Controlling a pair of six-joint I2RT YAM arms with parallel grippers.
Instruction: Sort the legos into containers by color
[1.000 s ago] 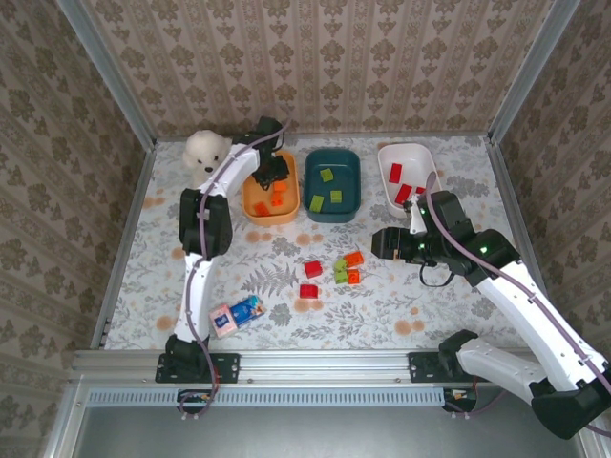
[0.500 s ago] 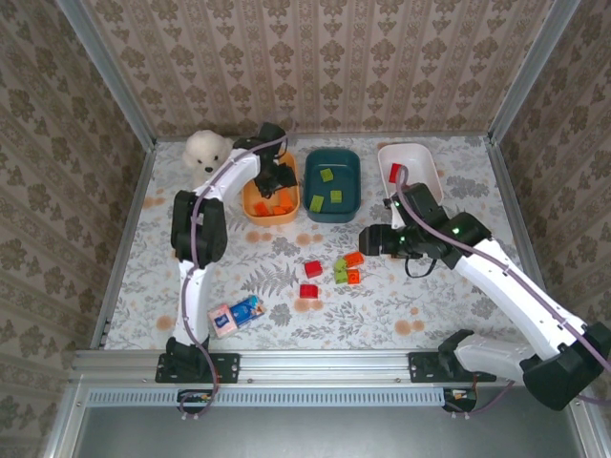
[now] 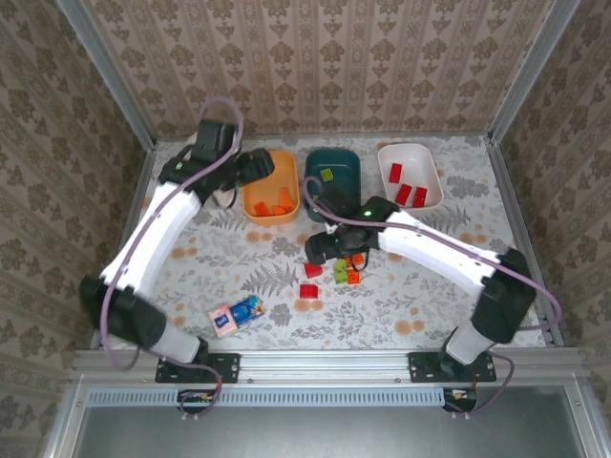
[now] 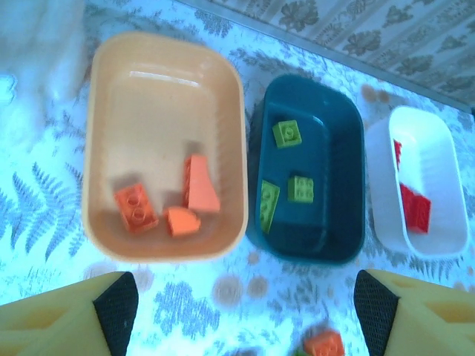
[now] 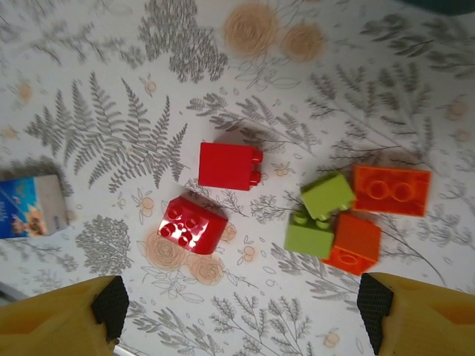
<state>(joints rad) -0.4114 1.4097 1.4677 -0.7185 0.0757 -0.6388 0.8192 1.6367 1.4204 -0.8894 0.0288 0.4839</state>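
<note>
Under the right tool (image 5: 243, 311) sits the unsorted heap. The tool's fingers (image 5: 111, 308) are spread wide with nothing between them, poised above the worktop (image 5: 111, 59). Just ahead of that gap, two loose red bricks (image 5: 228, 165) lie near each other, one studs-up, one on its side. Nearer the other finger, two loose lime bricks (image 5: 327, 194) touch, and two loose orange bricks (image 5: 391, 190) press against them, one per lime piece. Out past the first finger, at the edge of the wrist view, lies a blue-printed packet (image 5: 30, 204), well apart from the bricks.

Over to the left tool (image 4: 245, 311) — fingers likewise far apart, empty, hanging above the worktop near the tubs. Ahead of it three tubs stand side by side. The orange tub (image 4: 159, 111) holds three sorted orange bricks (image 4: 200, 184), gathered at the end nearest the tool. Straight ahead, the teal tub (image 4: 345, 185) carries three sorted lime bricks (image 4: 287, 133). Beyond that, the white tub (image 4: 438, 156) has sorted red bricks (image 4: 415, 208) — three by the overhead view. A blurred white fluffy shape (image 4: 37, 59) lies beside the orange tub, on the side away from the teal one.
</note>
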